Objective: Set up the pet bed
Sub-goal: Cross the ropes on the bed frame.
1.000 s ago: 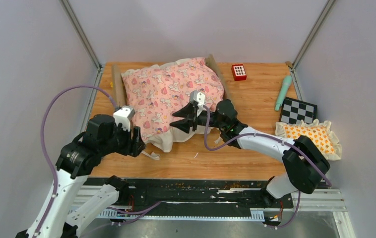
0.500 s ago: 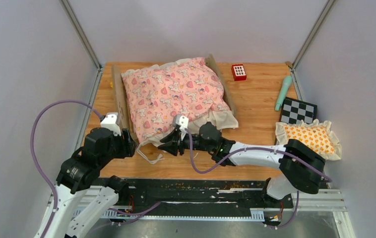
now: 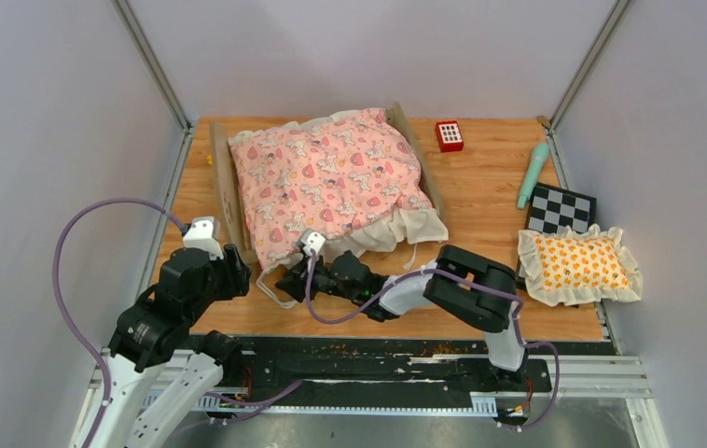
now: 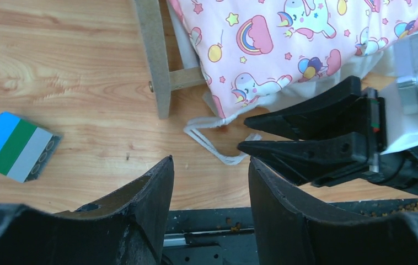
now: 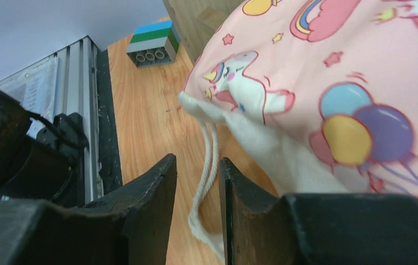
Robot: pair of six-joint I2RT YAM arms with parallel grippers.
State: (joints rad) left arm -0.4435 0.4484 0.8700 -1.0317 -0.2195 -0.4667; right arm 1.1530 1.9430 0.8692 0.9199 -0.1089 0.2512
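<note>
The pet bed's light-wood frame (image 3: 227, 187) stands at the back middle of the table under a pink unicorn-print quilt (image 3: 331, 173). A white cord loop (image 4: 226, 161) trails from the quilt's near left corner onto the table. My right gripper (image 3: 283, 280) lies low at that corner, open by a narrow gap. In the right wrist view (image 5: 197, 160) the cord (image 5: 210, 143) runs between its fingers, unpinched. My left gripper (image 3: 236, 271) hangs just left of it, open and empty (image 4: 209, 160), pointing at the right gripper (image 4: 242, 132). The mattress is hidden.
A blue, green and grey block (image 4: 16, 146) lies left of the bed's near post (image 4: 154, 61). At the back right are a red button block (image 3: 449, 135), a teal tool (image 3: 533, 175) and a checkered board (image 3: 561, 209). The orange frilled pillow (image 3: 578, 263) sits at the right edge.
My right gripper came down off the quilt, moved left to its near corner and narrowed its jaws. The quilt's near ruffle spread out to the right. My left arm shifted a little to the left.
</note>
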